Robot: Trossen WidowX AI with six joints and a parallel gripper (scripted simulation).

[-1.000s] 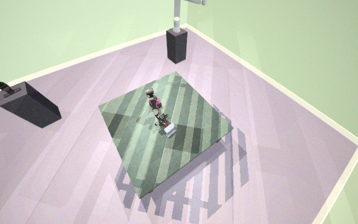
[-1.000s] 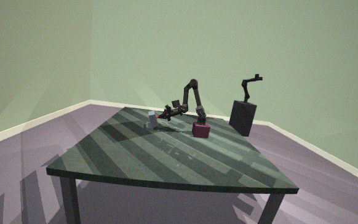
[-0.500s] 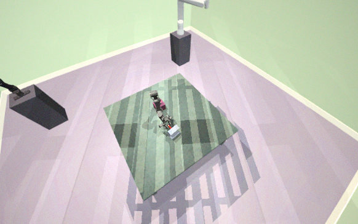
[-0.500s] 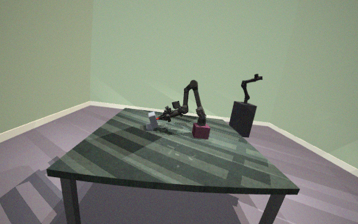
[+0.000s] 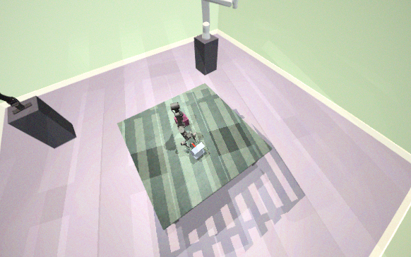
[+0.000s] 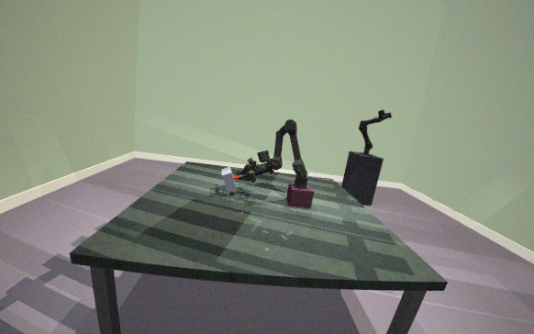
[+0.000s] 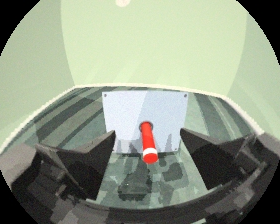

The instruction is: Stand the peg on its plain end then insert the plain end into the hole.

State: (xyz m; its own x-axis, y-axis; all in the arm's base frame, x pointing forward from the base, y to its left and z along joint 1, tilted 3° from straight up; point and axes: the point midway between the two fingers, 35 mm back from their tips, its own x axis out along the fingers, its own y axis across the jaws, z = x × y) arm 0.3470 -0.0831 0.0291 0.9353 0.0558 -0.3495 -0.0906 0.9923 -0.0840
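The red peg (image 5: 193,145) (image 6: 237,177) (image 7: 148,138) sticks out of the hole in the sloped panel (image 5: 197,150) (image 6: 228,182) (image 7: 120,111), its far end inside the hole and its white-banded end toward my gripper. How deep it sits cannot be seen. My gripper (image 7: 148,132) is open wide, one finger on each side of the peg. In the wrist view a gap shows between the peg and each finger; neither touches it.
The panel stands on the striped green table (image 5: 179,198) (image 6: 264,266). My arm's base is on a dark red block (image 5: 186,121) (image 6: 300,196). Off the table, dark pedestals (image 5: 206,56) (image 5: 44,123) carry other arms; one pedestal also shows in the exterior view (image 6: 361,176).
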